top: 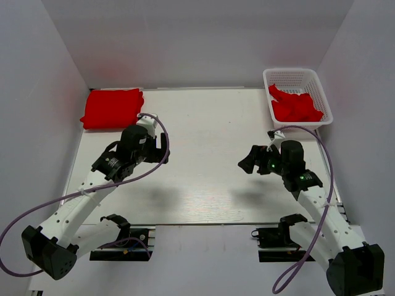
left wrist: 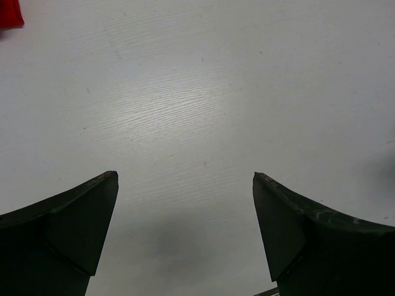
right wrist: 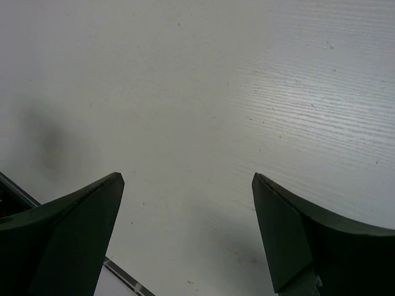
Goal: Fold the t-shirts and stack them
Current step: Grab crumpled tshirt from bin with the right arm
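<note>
Shirts lie in two spots — a folded pile at the far left corner of the tabletop, a crumpled heap in the basket at the far right corner. Over the middle, the left hand and right hand hang spread apart, empty. Cloth should be light and limp — pinch a hem or shoulder edge

White wood-grain table, white plastic mesh basket on its far right corner, plain grey walls around
</note>
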### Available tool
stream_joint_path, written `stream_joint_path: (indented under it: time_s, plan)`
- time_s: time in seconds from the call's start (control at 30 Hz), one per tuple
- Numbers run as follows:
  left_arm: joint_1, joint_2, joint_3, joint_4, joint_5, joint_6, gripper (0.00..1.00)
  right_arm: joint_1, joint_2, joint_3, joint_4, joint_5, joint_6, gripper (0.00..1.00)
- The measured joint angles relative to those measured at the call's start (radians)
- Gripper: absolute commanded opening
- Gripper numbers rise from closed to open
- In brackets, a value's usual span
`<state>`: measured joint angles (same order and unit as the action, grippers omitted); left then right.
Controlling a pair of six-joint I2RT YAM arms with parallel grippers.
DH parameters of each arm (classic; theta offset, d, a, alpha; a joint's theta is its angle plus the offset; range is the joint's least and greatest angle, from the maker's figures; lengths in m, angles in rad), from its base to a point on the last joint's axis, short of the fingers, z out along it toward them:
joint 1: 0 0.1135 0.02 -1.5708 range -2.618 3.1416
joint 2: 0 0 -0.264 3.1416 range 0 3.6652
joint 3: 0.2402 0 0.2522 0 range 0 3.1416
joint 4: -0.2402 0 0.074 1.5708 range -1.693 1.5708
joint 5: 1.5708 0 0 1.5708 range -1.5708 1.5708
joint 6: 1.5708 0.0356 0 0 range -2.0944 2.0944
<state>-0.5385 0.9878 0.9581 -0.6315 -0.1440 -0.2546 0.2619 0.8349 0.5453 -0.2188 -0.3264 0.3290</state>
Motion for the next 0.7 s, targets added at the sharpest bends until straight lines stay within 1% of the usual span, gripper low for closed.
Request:
stream_joint_path:
  time_s: [0.1, 0.17, 0.23, 0.3, 0.4, 0.5, 0.7]
  plan:
    - [0.000, 0.011, 0.000, -0.011, -0.006, -0.001, 1.00, 0.000, 0.026, 0.001, 0.047, -0.010, -0.001, 0.90]
    - [0.000, 0.011, 0.000, -0.015, -0.013, -0.001, 1.00, 0.000, 0.076, 0.008, 0.074, -0.009, -0.001, 0.90]
    - [0.000, 0.011, 0.000, -0.016, -0.028, -0.001, 1.00, 0.000, 0.166, 0.048, 0.084, 0.016, -0.005, 0.90]
    - [0.000, 0.011, 0.000, -0.017, -0.041, -0.001, 1.00, -0.002, 0.260, 0.122, 0.079, 0.060, -0.015, 0.90]
    - [0.000, 0.011, 0.000, -0.018, -0.061, -0.001, 1.00, -0.015, 0.395, 0.297, 0.065, 0.154, -0.033, 0.90]
    - [0.000, 0.013, 0.000, -0.018, -0.080, 0.000, 1.00, -0.058, 0.536, 0.532, 0.061, 0.228, -0.056, 0.90]
    - [0.000, 0.026, 0.002, -0.021, -0.106, 0.004, 1.00, -0.205, 0.815, 0.957, 0.000, 0.324, -0.089, 0.90]
